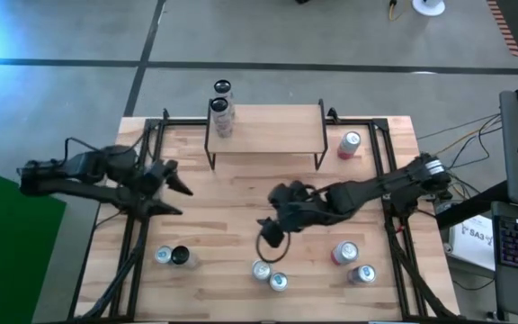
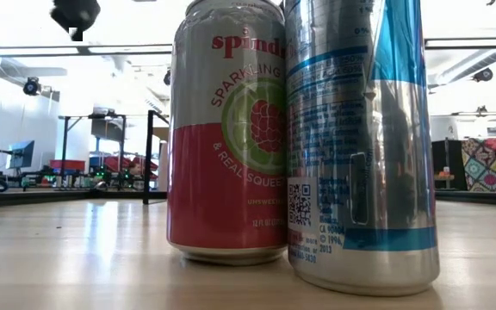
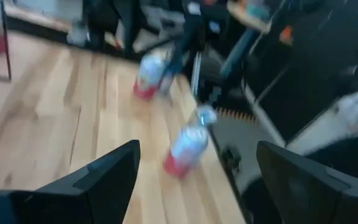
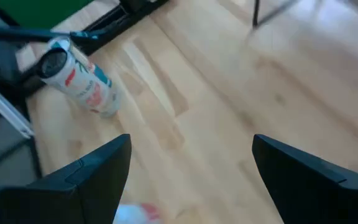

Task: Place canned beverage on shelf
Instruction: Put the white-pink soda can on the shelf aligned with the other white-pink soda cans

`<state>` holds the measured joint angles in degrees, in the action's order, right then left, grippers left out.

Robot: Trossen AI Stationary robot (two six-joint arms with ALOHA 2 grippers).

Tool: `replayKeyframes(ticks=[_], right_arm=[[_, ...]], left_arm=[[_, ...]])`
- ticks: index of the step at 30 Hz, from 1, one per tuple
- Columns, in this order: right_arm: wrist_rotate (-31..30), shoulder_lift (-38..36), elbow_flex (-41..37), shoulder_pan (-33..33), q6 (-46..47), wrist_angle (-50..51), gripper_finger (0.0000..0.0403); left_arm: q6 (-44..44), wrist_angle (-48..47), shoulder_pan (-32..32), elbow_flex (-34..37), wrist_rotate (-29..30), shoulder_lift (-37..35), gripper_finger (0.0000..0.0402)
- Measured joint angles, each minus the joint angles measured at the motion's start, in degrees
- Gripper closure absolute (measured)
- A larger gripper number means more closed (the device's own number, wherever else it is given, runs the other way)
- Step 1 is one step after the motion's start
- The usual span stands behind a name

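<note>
In the high view the left arm reaches in from the left edge of the frame, stretched nearly level toward the centre, and its left pincer [image 1: 176, 187] hangs over the left-middle of the bench [image 1: 232, 225] with fingers spread apart and nothing between them. The right arm comes from the right edge, bent at the elbow and angled toward lower centre; the right pincer [image 1: 272, 236] sits just below the frame's centre, fingers likewise apart and empty, as the right wrist view confirms with bare wood between the two dark fingers [image 4: 92, 180]. The shelf [image 1: 268, 130] stands at the upper middle of the bench, one tall can [image 1: 220, 115] standing on its left end and another tall can [image 1: 222, 88] just above it in the frame, also on the shelf. A red can [image 1: 350, 144] stands right of the shelf. Along the lower part of the frame, a pair of cans [image 1: 171, 256] stands at lower left, two silver cans [image 1: 270, 275] at lower centre just below the right pincer, and two more cans [image 1: 352, 263] at lower right. The middle of the bench, between the shelf and the lower cans, is open wood. Black frame rails [image 1: 138, 225] run down both sides of the bench.
</note>
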<state>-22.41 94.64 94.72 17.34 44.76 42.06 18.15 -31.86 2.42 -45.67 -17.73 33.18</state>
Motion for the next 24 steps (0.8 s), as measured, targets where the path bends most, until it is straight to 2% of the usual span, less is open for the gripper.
replayKeyframes(ticks=[2, 4, 8, 13, 19, 24], right_arm=[[0.3, 1.9, 2.5, -1.3, -3.2, 1.2, 0.0078], [0.5, 3.5, 4.7, -2.6, -4.3, 3.5, 0.0078], [1.3, 4.1, 6.2, -3.9, -5.9, 5.5, 0.0078], [1.7, 2.7, 6.1, -4.2, -8.7, 6.2, 0.0078], [3.9, 1.4, 6.0, -7.4, -13.7, 9.1, 0.0078], [8.2, 1.0, 5.8, -10.5, -20.2, 9.3, 0.0078]], left_arm=[[1.1, -6.1, 4.9, -1.6, 6.4, 0.7, 0.0093], [5.9, -9.4, 9.8, -1.7, 10.9, 1.5, 0.0093], [19.6, -7.9, 20.2, 0.0, 16.3, 3.6, 0.0093], [31.9, -6.3, 33.6, 0.6, 25.9, 8.6, 0.0093], [41.7, -10.1, 41.6, -2.2, 27.3, 15.4, 0.0093], [42.9, -19.3, 42.4, -9.3, 27.5, 23.4, 0.0093]])
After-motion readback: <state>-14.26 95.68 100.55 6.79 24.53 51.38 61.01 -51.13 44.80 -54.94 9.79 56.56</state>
